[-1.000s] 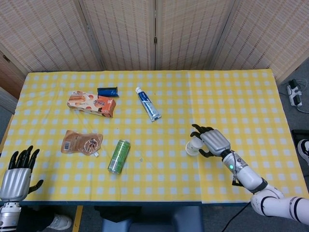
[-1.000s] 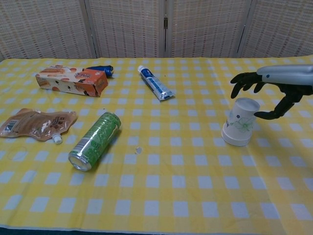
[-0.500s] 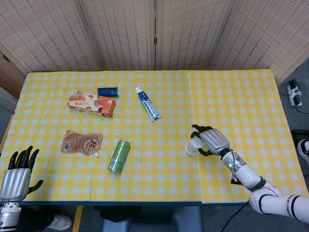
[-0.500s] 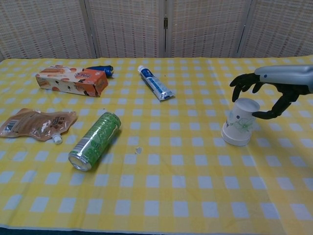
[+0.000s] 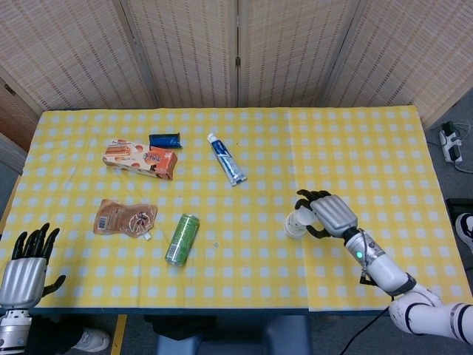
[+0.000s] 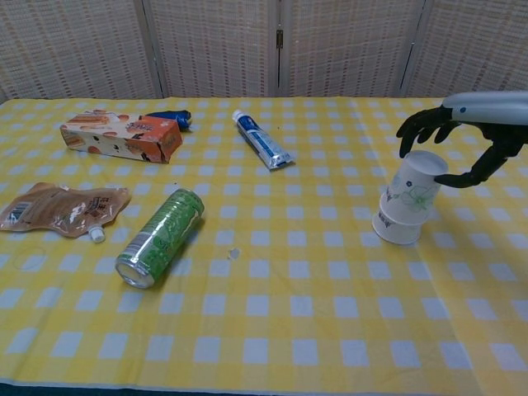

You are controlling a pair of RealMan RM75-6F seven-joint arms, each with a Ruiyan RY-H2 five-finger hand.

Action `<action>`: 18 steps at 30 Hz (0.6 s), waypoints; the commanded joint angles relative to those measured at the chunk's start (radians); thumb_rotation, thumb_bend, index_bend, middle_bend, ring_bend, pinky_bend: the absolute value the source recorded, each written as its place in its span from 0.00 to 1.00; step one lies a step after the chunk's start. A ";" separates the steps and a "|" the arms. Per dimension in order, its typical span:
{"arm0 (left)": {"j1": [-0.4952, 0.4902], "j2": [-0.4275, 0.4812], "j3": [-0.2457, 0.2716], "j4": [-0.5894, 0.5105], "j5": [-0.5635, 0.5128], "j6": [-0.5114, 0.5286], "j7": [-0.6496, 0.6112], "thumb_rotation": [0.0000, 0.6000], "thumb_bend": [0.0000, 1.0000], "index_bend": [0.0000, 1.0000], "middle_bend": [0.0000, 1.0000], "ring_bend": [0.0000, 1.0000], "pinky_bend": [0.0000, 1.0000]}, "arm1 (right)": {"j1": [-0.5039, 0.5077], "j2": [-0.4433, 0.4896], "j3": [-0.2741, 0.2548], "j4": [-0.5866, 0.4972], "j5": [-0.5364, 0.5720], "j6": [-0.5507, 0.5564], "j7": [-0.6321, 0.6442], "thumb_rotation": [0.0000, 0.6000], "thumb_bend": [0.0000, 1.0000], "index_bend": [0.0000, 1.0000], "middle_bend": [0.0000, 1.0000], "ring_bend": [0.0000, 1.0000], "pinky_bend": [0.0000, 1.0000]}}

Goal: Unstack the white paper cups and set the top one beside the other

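Two white paper cups stand upside down, nested, right of the table's centre. The top cup (image 6: 421, 177) (image 5: 301, 217) is tilted to the right and partly lifted off the lower cup (image 6: 396, 225) (image 5: 293, 230), whose wide rim rests on the yellow checked cloth. My right hand (image 6: 474, 122) (image 5: 330, 214) reaches in from the right and grips the top cup near its upturned base, fingers behind it and thumb in front. My left hand (image 5: 26, 268) hangs open at the lower left, over the table's front corner, holding nothing.
A green can (image 6: 161, 237) lies on its side left of centre. Beside it lies a brown pouch (image 6: 64, 208). A biscuit box (image 6: 121, 136), a small blue packet (image 6: 169, 117) and a toothpaste tube (image 6: 262, 150) lie further back.
My right hand has closed on the top cup and pulled it up, tilting it partly off the lower cup. The left hand has not moved.
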 commanded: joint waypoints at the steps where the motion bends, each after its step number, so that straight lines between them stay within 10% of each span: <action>1: 0.000 0.001 0.000 -0.001 0.000 0.001 0.000 1.00 0.23 0.03 0.04 0.10 0.00 | -0.016 0.037 0.000 -0.035 -0.028 0.027 0.022 1.00 0.43 0.40 0.16 0.19 0.20; 18: -0.001 0.005 0.002 -0.020 0.017 0.009 0.013 1.00 0.23 0.03 0.04 0.10 0.00 | -0.070 0.212 0.009 -0.205 -0.202 0.138 0.142 1.00 0.43 0.41 0.18 0.21 0.20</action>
